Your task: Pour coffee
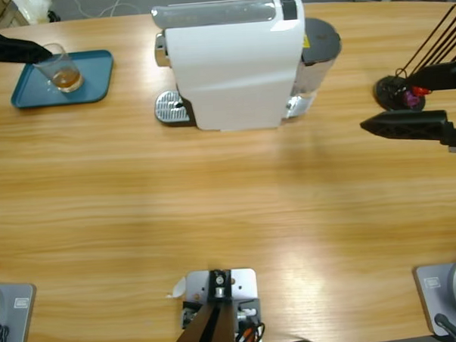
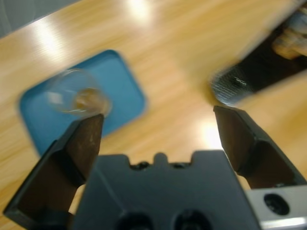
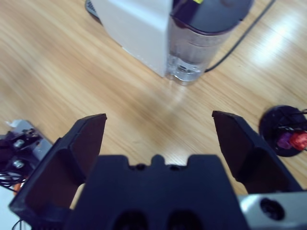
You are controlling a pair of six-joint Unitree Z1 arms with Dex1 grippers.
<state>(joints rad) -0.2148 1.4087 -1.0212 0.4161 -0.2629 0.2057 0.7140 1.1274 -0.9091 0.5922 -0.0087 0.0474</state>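
We see the left gripper (image 2: 156, 120) reaching in from the table's upper left edge, its jaws spread wide and closed on nothing. In its wrist view it looks down on a blue tray (image 2: 122, 88) on which a clear glass (image 2: 76, 93) stands, just beyond the tip of one jaw; the view is blurred, but jaw and glass do not touch. From above, the glass (image 1: 59, 67) stands upright on the tray (image 1: 95, 74) with the coffee (image 1: 66, 78), a small amber pool, at its bottom, and the black gripper (image 1: 26, 49) is above it, only overlapping its rim in the view.

The right gripper (image 1: 373, 124) comes in slanting down from the right edge, pointing toward the white coffee machine (image 1: 231, 65) at the back middle, well apart from it. Its jaws also stand wide with nothing between them (image 3: 158, 127). Beside it a black capsule stand (image 1: 397, 93) holds purple and red capsules (image 1: 415, 96). The coffee lies far across the table from this gripper.
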